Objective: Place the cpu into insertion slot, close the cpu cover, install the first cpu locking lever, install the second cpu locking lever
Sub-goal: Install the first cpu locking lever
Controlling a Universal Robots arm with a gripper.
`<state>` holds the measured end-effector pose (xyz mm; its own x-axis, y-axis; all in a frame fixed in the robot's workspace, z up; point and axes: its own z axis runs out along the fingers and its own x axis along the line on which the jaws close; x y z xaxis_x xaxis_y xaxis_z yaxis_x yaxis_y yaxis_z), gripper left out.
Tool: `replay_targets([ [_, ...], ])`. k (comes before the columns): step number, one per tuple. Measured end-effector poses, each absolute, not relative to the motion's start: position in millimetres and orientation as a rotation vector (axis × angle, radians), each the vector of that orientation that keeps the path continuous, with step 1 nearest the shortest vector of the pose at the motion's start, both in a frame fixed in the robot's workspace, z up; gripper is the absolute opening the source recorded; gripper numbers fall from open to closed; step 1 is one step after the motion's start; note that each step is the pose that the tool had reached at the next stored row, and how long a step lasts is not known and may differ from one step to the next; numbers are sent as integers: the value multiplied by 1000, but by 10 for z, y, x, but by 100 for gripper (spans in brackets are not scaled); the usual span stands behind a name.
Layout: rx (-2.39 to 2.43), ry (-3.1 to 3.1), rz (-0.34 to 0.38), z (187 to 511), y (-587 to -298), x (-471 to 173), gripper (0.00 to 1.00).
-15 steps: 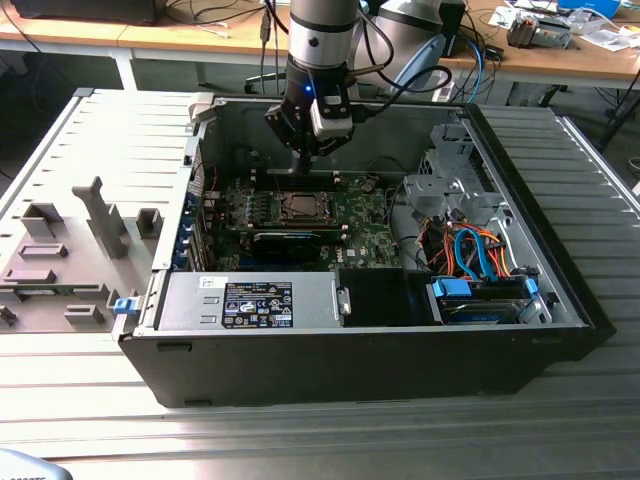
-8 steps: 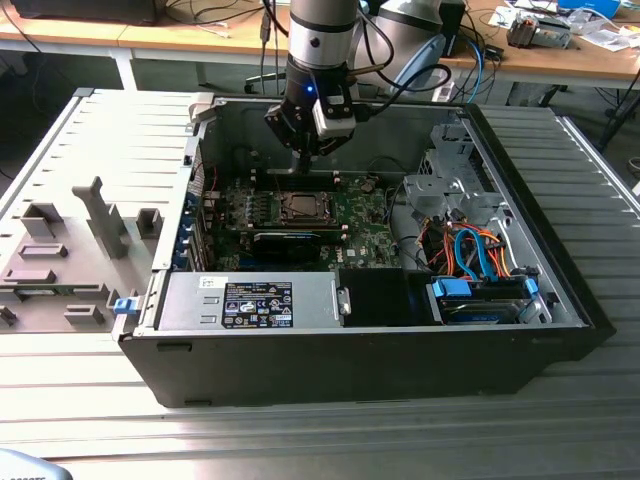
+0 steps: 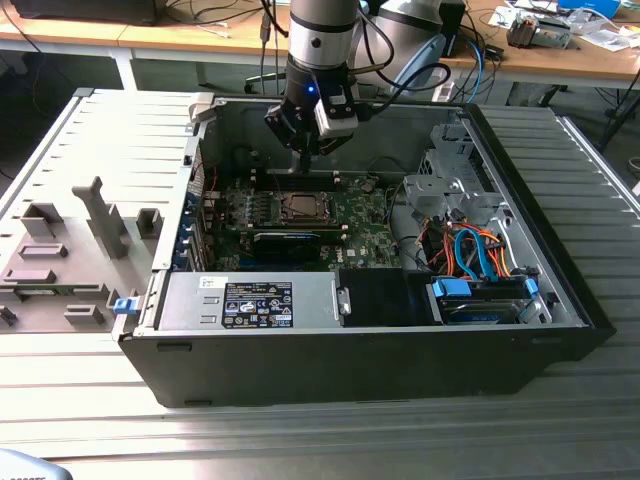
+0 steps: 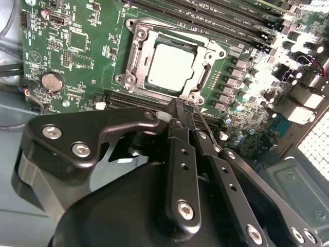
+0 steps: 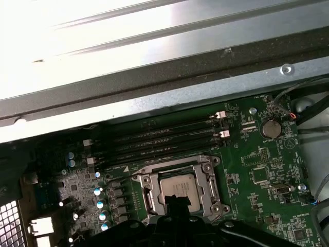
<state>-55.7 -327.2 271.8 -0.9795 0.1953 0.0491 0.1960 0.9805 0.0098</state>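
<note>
Silver-grey, the cpu [image 4: 171, 65] already lies in the insertion slot [image 4: 135, 59], with the cpu cover [image 4: 208, 54] closed around it. The end effector [image 4: 186, 110] hovers just above with fingers together, holding nothing. A careless descent could scrape the socket edge, I think. The exterior view adds the whole computer case [image 3: 560, 300].

The cpu [image 4: 173, 64] lies in the insertion slot [image 4: 134, 60] under the cpu cover [image 4: 208, 55], just beyond the jaws' tips; memory slots [image 4: 221, 20] lie behind it.
</note>
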Motion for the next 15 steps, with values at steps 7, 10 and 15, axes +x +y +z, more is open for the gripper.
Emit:
replay_targets([
  [7,-241,-3084,-25,2718,-3272,-557,11],
  [10,-219,-3085,-26,2718,-3273,-557,11],
  [15,-189,-3087,-26,2718,-3273,-558,11],
])
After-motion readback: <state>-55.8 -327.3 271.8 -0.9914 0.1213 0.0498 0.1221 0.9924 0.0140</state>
